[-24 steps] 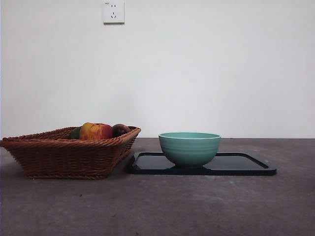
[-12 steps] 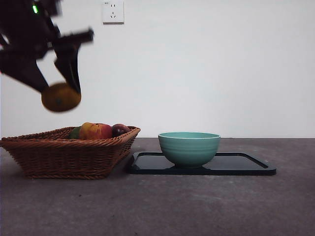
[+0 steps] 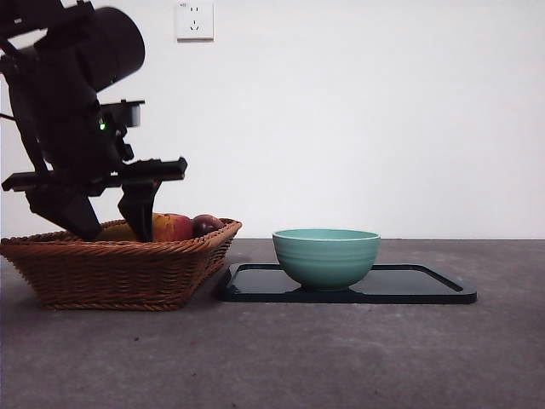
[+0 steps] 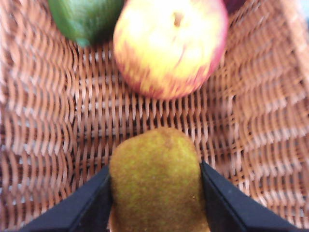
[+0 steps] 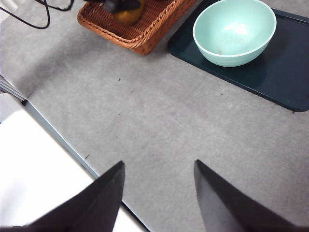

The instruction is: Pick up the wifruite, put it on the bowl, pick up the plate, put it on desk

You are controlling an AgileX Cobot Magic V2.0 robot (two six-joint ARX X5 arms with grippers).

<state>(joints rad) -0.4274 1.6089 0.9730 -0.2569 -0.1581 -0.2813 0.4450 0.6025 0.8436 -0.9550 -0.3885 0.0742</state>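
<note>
Fingers: left gripper [image 4: 155, 203] clamps the kiwi [image 4: 154, 180] at its sides, low inside the basket [image 4: 43, 145] | Front: gripper [image 3: 106, 223] over basket, bowl [image 3: 326, 256] on tray [image 3: 426, 285] | Right: right gripper [image 5: 157, 193] spread, empty, above desk [image 5: 159, 121] | Handling: probably light, soft; squeeze gently.

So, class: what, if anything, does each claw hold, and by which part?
The left claw grips the wifruite by its two opposite sides, over the basket. The right claw holds nothing.
</note>
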